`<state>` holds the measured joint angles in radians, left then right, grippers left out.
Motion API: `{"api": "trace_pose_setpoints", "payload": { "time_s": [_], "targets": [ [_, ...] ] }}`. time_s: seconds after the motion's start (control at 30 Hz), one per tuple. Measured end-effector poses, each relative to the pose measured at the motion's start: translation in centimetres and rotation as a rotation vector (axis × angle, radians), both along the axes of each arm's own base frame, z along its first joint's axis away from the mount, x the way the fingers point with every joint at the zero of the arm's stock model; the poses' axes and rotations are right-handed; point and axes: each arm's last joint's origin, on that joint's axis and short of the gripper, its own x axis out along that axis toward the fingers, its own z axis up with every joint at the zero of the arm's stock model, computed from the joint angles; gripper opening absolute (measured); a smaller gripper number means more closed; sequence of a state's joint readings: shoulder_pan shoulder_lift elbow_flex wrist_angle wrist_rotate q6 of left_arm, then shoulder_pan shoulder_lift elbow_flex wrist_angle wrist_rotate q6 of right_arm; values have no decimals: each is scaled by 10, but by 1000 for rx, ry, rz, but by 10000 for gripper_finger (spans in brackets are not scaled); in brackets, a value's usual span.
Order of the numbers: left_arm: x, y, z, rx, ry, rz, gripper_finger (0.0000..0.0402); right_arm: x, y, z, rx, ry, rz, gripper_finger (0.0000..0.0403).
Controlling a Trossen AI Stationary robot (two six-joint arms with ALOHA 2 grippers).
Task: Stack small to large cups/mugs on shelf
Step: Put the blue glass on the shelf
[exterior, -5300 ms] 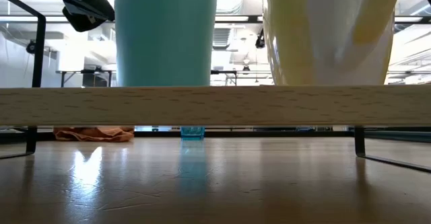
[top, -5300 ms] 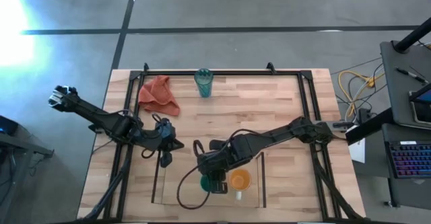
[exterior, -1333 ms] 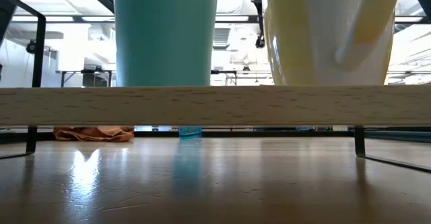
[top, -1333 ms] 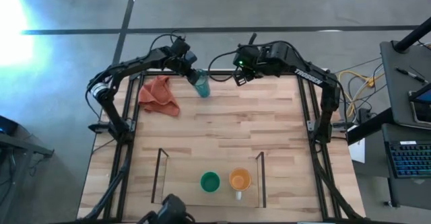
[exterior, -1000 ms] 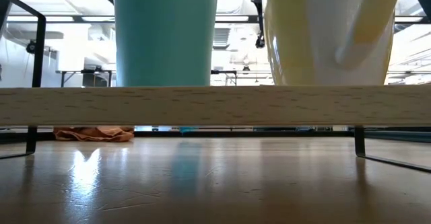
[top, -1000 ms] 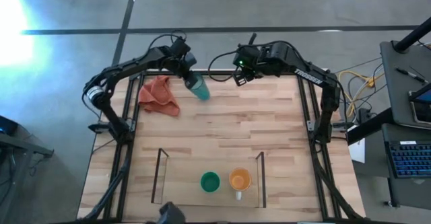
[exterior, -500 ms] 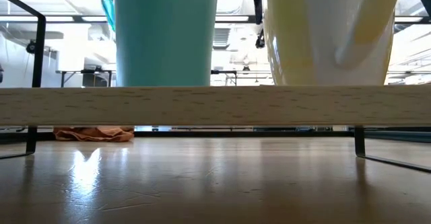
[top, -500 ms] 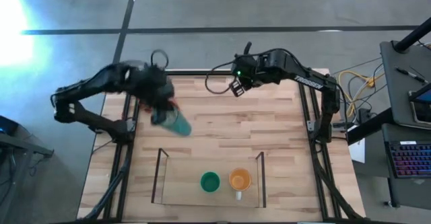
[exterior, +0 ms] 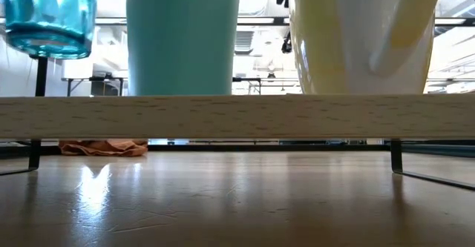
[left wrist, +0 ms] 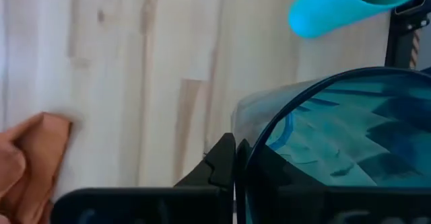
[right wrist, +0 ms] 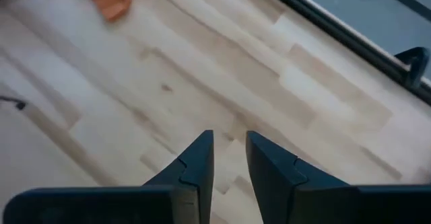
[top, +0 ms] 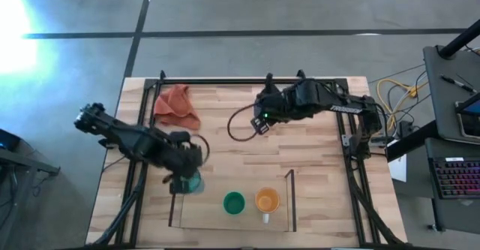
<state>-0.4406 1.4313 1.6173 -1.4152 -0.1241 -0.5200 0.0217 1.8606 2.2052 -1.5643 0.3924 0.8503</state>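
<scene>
The ribbed teal tumbler (top: 195, 183) hangs in my left gripper (top: 181, 180) over the left end of the shelf (top: 291, 194). In the low view the tumbler (exterior: 48, 17) is clear of the shelf's wooden floor (exterior: 237, 117). The small green cup (top: 234, 202) and the orange mug (top: 267, 200) with its white handle stand side by side on the shelf. My right gripper (top: 259, 122) is empty over the middle of the table's far half, with a narrow gap between its fingers (right wrist: 199, 160). My left gripper holds the tumbler by its rim wall (left wrist: 250, 158), on the side toward the table's far edge. One finger (left wrist: 223, 162) lies outside the wall and the other seems to show dark through it inside. The fingers point down from above. The tumbler hangs about upright, lifted clear.
The red-orange cloth (top: 177, 106) lies at the table's far left. A black metal frame (top: 247, 80) runs along the table's far and side edges. Bare wood lies between the cloth and the shelf.
My left gripper has carried the tumbler from the table's far edge toward the near edge, to above the shelf's left end. The tumbler was tilted on the way and now hangs about upright. My right gripper has moved a little from the far edge toward the table's middle.
</scene>
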Motion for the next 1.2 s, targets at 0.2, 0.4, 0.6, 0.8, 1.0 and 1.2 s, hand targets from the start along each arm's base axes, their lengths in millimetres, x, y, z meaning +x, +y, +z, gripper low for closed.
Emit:
{"api": "trace_pose_setpoints", "payload": {
  "time_s": [0.2, 0.4, 0.6, 0.8, 1.0, 1.2],
  "targets": [
    [13, -27, -9, -3, 20, 5, 0, 0, 23, -1, -8, -19, 11, 75],
    [20, -48, -20, -27, 14, 15, 0, -1, 38, -1, -3, -32, 20, 75],
    [27, -62, -31, -46, -7, 22, 0, -2, 48, -2, -1, -42, 15, 77],
    [30, -63, -47, -16, 21, 32, 0, -3, 54, -2, -3, -45, 28, 74],
    [29, -62, -58, -40, 4, 70, 0, -4, 57, -2, -3, -45, 37, 81],
    [30, -62, -58, -53, -13, 78, 0, -4, 58, -3, -5, -43, 39, 79]
  ]
}}
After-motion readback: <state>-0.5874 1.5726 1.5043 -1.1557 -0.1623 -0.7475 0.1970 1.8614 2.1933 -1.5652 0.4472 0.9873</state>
